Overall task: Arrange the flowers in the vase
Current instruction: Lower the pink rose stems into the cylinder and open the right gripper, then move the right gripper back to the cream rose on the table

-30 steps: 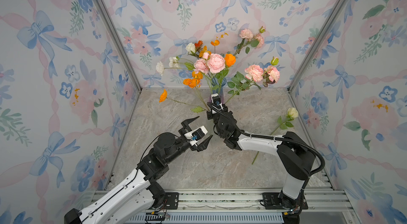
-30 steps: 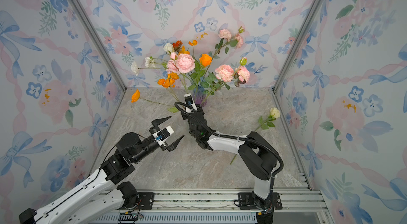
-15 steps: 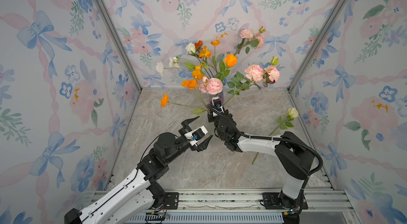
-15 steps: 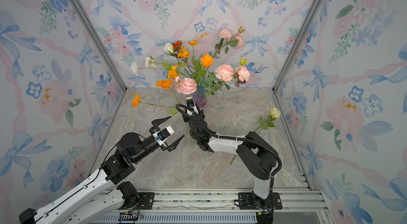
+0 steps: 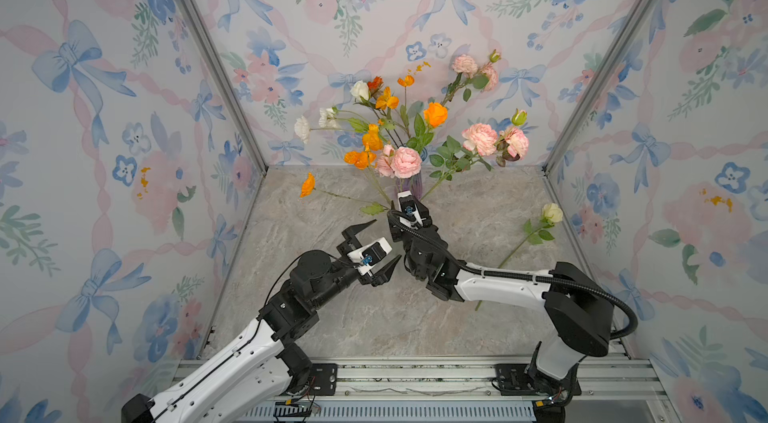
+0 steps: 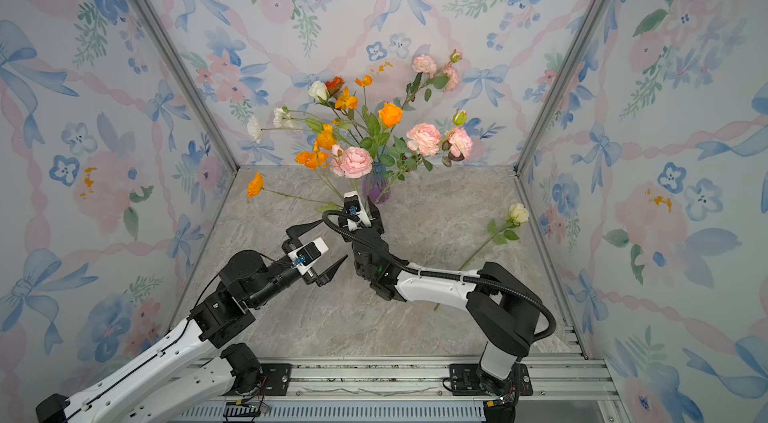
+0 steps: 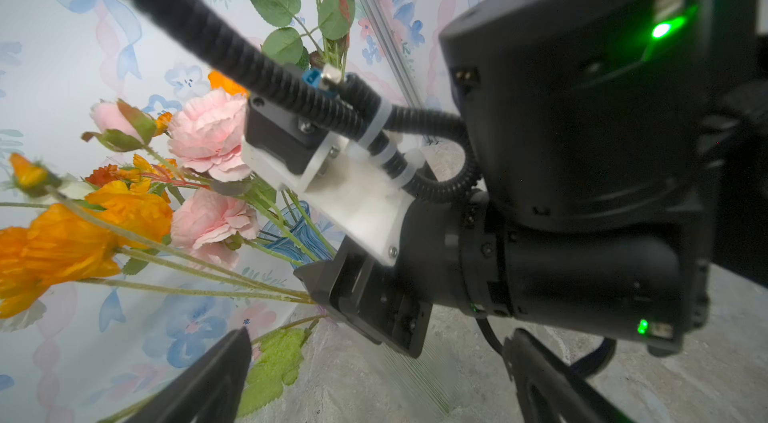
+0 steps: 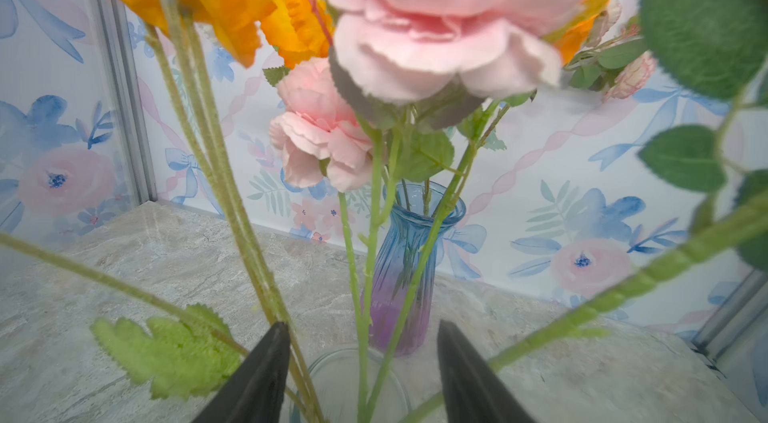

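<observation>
In both top views the flowers (image 5: 405,161) (image 6: 356,161) are seen bunched at 12 o'clock on the table (image 5: 332,317), fanned out above and around the vase (image 6: 376,190), which is set upright close to the back wall. One pale rose (image 5: 552,213) is laid apart on the table at 3 o'clock, its stem slanted toward 7 o'clock and passed under the right arm. The right jaws are placed just at 6 o'clock of the vase, among the lower stems; their gap is largely hidden under the wrist camera here. The left jaws are held at 7 o'clock of them, above the table, spread wide and empty.

In the left wrist view the right arm's black wrist is seen close, with pink and orange blooms and the vase (image 7: 286,234) beyond it. The two left fingers (image 7: 216,375) are shown far apart with nothing gripped.

In the right wrist view the right fingers (image 8: 257,375) are shown partly parted. Several green stems are passed through the gap and down into a clear glass (image 8: 332,362) just below; none is seen pinched. The vase (image 8: 405,275) is stood just behind the glass, with a few stems in its mouth.
</observation>
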`<move>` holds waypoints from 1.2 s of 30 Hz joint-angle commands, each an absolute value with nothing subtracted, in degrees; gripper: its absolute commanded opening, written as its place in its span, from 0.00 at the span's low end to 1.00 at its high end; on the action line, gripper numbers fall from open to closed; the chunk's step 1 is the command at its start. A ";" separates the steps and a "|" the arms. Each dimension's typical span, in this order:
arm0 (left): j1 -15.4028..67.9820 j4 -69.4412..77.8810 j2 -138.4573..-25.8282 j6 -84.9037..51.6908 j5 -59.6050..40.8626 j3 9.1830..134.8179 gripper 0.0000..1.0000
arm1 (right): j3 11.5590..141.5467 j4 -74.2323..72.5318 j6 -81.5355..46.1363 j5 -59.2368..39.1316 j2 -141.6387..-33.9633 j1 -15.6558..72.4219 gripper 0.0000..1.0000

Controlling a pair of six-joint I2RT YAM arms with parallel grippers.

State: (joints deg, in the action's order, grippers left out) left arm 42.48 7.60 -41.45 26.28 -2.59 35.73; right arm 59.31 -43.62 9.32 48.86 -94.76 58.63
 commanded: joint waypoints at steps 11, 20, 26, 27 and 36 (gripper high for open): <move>42.18 7.91 -46.24 23.80 -13.84 35.11 0.98 | 55.95 13.95 -23.13 52.03 -70.23 50.98 0.55; 53.02 6.20 -57.57 24.30 -16.42 36.30 0.98 | 44.41 28.25 -42.73 24.67 -62.33 20.05 0.52; 53.33 5.96 -57.12 25.48 -13.73 36.01 0.98 | 43.54 25.19 -43.46 15.72 -68.44 10.28 0.48; 53.35 5.89 -57.12 25.52 -13.71 36.02 0.98 | 43.81 24.36 -43.34 13.70 -70.64 8.24 0.46; 53.35 5.82 -56.78 25.82 -12.83 35.96 0.98 | 47.69 19.47 -42.40 10.12 -87.27 0.81 0.38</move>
State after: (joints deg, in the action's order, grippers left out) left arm 53.23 5.96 -57.80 24.99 -13.74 35.90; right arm 45.87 21.91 -41.80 12.51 -85.91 1.65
